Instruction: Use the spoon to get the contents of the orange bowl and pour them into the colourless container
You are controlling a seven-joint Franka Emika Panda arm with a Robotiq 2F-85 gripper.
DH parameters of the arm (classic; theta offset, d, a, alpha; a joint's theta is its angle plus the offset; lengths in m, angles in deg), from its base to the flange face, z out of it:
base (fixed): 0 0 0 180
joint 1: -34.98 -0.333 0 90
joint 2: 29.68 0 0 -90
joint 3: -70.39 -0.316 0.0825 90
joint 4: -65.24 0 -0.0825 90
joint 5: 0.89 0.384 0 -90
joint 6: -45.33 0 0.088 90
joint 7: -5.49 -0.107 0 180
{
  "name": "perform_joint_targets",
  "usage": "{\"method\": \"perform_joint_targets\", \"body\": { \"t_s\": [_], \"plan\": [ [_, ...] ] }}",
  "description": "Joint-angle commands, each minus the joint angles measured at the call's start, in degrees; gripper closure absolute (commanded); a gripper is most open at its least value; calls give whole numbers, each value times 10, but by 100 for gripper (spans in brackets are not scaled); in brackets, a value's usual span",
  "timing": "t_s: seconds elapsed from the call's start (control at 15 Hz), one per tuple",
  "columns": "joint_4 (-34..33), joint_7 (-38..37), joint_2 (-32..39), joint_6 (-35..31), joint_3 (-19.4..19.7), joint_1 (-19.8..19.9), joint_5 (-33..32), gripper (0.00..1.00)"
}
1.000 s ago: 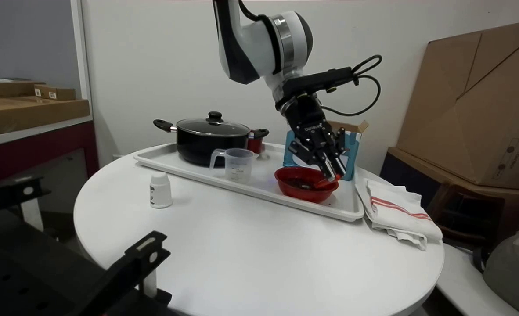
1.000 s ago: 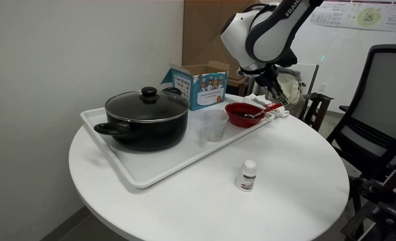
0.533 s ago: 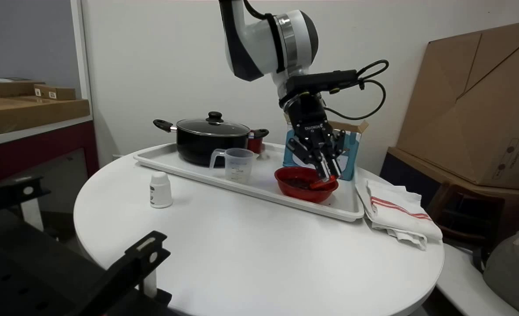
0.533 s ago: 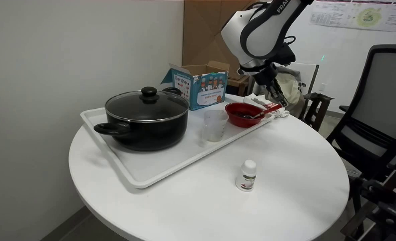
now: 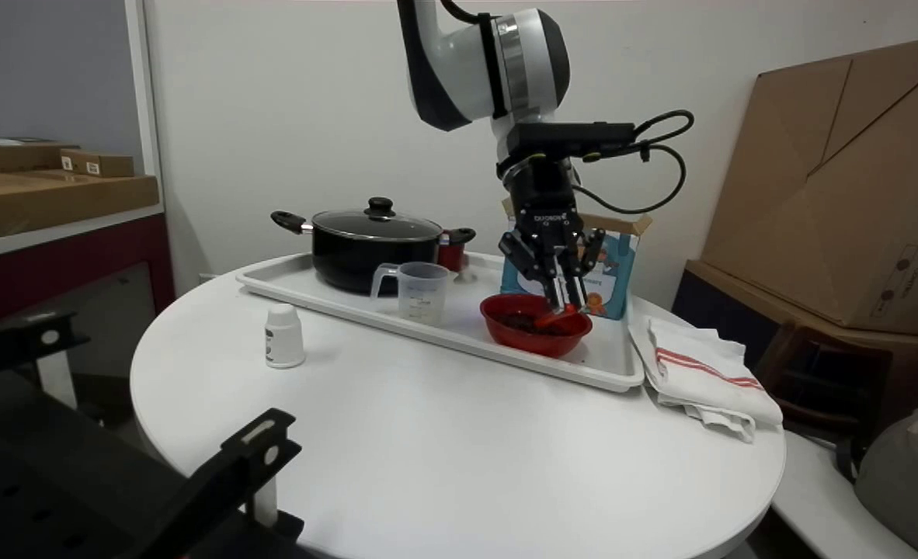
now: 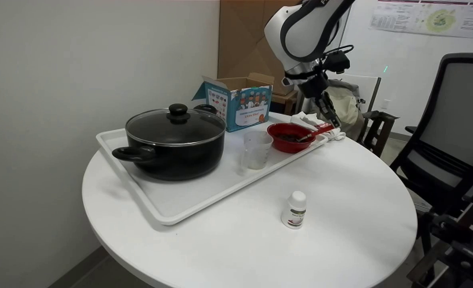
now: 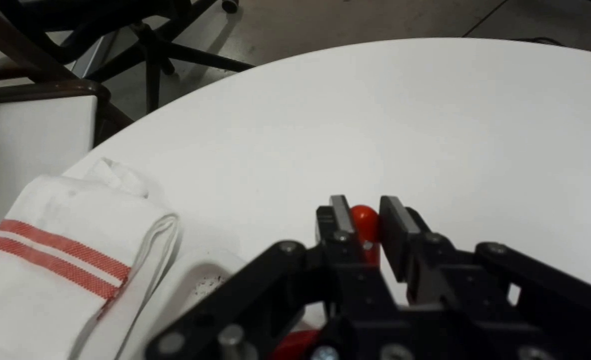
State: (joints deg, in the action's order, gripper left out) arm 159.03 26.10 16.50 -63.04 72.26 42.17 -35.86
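Red-handled spoon (image 6: 316, 132) was tilted, pinched tight in the gripper (image 7: 366, 212), its lower end in the red bowl (image 5: 529, 343) w/ dark contents (image 6: 287, 138), just below gripper. Clear measuring cup (image 5: 422, 295) stood off one side of gripper, blk lidded pot (image 6: 182, 160) farther out, both on wht tray (image 6: 188, 196). Red-striped towel (image 7: 80, 220) lay folded, opp. side.

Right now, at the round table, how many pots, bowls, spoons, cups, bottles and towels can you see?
Black pot: 1
Red-orange bowl: 1
Spoon: 1
Clear cup: 1
White bottle: 1
Towel: 1
Total: 6
Too hidden to sort: red thing behind the pot
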Motion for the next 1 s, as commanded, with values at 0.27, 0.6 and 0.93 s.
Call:
{"method": "perform_joint_targets", "body": {
  "t_s": [0.27,0.6,0.93],
  "plan": [
    [-31,27,6,18,14,5,45,91],
    [-41,36,0,18,21,14,60,91],
    [-49,55,-9,25,14,20,93,91]
  ]
}}
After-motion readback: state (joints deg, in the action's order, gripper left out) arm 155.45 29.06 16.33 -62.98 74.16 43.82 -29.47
